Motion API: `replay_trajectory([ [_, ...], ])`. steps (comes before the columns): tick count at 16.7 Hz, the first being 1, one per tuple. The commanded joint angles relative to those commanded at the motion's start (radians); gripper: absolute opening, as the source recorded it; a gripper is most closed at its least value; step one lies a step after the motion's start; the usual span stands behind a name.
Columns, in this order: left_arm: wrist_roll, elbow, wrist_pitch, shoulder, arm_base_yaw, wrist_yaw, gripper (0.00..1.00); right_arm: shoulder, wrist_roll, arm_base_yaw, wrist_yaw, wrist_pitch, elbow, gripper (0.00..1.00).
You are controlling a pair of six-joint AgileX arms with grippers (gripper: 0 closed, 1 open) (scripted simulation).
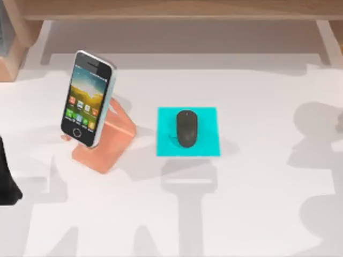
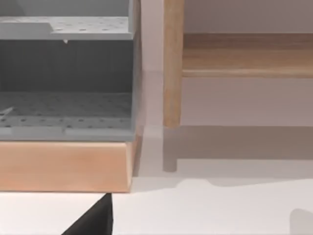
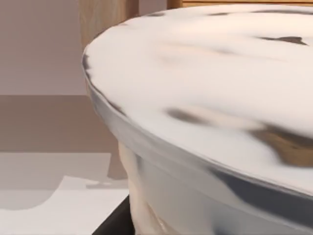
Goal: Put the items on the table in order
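One mouse on cyan pad, smartphone propped on stand

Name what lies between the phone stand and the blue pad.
Only bare white table separates the stand from the pad, seen from the top view.

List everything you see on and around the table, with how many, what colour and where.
smartphone: one, black front with colourful icons, leaning on the stand, table's left.
stand: one, salmon-orange, table's left.
mouse: one, dark grey, on the pad, centre.
pad: one, cyan, flat on the table, centre.
table: one, white.
wooden shelf: one, light brown, along the far edge.
grey perforated trays: two, one above the other in a grey rack left of the wooden shelf.
left arm: one, black, at the left edge.
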Motion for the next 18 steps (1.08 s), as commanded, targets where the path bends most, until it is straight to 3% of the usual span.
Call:
replay_trajectory([
  [4,0.000,0.000,0.000,0.000,0.000,0.000,1.00,-0.046,0.006,0.047,0.004,0.000,0.042,0.00],
  [9,0.000,0.000,0.000,0.000,0.000,0.000,1.00,-0.158,0.027,0.219,0.054,-0.099,0.183,0.00],
  [18,0.000,0.000,0.000,0.000,0.000,0.000,1.00,-0.147,0.047,0.522,0.326,-0.534,0.602,0.00],
])
